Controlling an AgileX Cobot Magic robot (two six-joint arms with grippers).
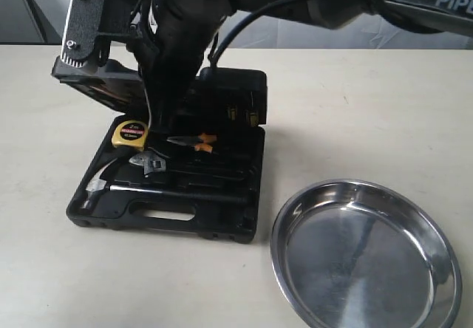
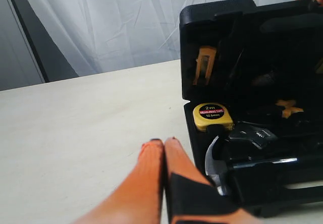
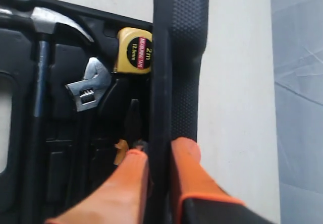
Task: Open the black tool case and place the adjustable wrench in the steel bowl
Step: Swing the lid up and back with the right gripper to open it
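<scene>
Gripping case lid (image 3: 181,42): right gripper (image 3: 160,151) | left gripper (image 2: 162,142) closed | beige table (image 1: 355,114), white curtain (image 2: 101,22)

"2m" on yellow tape measure (image 2: 213,116)

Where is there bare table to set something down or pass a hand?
Free: the table left of the black tool case, and right of it behind the steel bowl. Crowded: above the case, where the right gripper clamps the raised lid; the case-to-bowl gap is narrow.
</scene>
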